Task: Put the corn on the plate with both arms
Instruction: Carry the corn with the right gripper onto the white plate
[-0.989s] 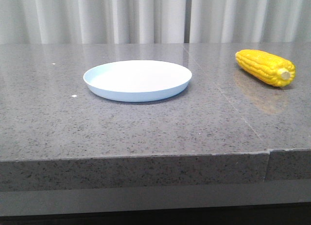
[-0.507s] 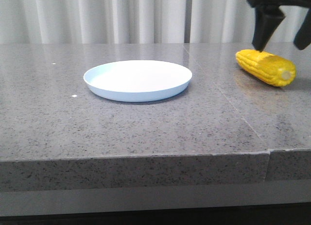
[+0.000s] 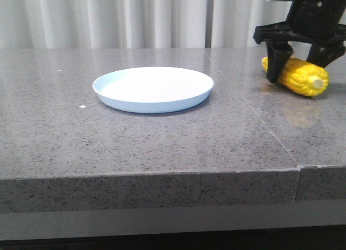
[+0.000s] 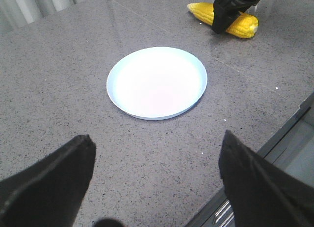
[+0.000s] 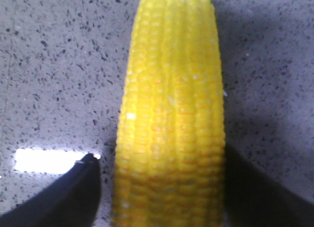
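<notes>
The corn (image 5: 171, 119) lies lengthwise on the speckled grey desk (image 5: 49, 65). The right pincer (image 5: 164, 188) straddles it, one dark finger on each side, a gap visible beside one.

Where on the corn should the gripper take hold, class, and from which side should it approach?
Grip the corn across its thick middle, coming down from above. It lies flat on the table, so only its rounded flanks are free; the tapered tip would probably slip. The right gripper already straddles it that way, one finger on each side.
</notes>
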Tool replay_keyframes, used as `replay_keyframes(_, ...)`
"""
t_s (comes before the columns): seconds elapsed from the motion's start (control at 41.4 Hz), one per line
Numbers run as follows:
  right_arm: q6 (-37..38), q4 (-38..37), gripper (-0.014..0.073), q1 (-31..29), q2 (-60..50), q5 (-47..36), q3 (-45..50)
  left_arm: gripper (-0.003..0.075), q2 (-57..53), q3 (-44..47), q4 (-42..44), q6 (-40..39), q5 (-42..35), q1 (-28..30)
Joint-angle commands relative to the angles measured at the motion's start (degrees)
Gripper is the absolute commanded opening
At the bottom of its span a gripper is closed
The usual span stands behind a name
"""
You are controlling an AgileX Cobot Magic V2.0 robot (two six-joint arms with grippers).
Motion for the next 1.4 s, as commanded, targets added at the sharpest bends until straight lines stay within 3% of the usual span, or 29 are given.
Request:
replay_keyframes(0.0,-0.76,0.08,0.0316,-0.08,-2.41,-0.16,-1.94,0.0515,0.13,-1.45,-0.86,-0.45,-3.97,-0.40)
replay_keyframes(0.097,-0.76,0.08,0.0241,-0.08,-3.18,0.06,-1.94,0.0515,0.13,-1.45,-0.86,-0.45,-3.97,-0.40)
replay_keyframes(0.362,-0.90,0.20,0.0241,1.11,-10.55,1.17,-1.94,0.0515,0.13,-1.45,-0.86,-0.45,-4.06,-0.40)
replay_keyframes(0.748,-1.20,0.52,0.0243,13.60,-19.87,1.30,-2.54,0.0515,0.13,-1.45,-0.86,-0.45,-4.06,-0.40)
replay_keyframes(1.038,0.93,0.58,0.0243,23.37,-13.12,4.21,-10.12,0.0515,0.13,-1.45,-0.86,-0.45,-4.06,-0.40)
replay_keyframes(1.375,15.08,0.58,0.0288,24.94,-2.10,-2.72,-12.01,0.0515,0.13,-1.45,-0.86,-0.45,-4.06,-0.40)
